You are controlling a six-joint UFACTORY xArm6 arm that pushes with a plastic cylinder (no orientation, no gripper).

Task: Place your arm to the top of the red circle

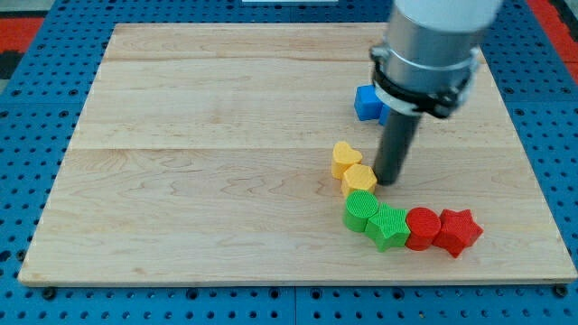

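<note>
**Desk reporter:** Where does the rod stand?

**Photo editor:** My tip (389,181) rests on the desk (181,181), touching or just beside the yellow hexagon (358,179), below the yellow heart (345,158). There is no gripper here, so nothing spread or pinched.

**Desk reporter:** And the target?

**Photo editor:** The red circle (422,227) sits near the desk's bottom edge, wedged between the green star (389,226) and red star (457,231), with a green circle (361,210) next to the green star. Bare wood lies just above it. The blue block (368,103), shape partly hidden, stays well clear.
</note>
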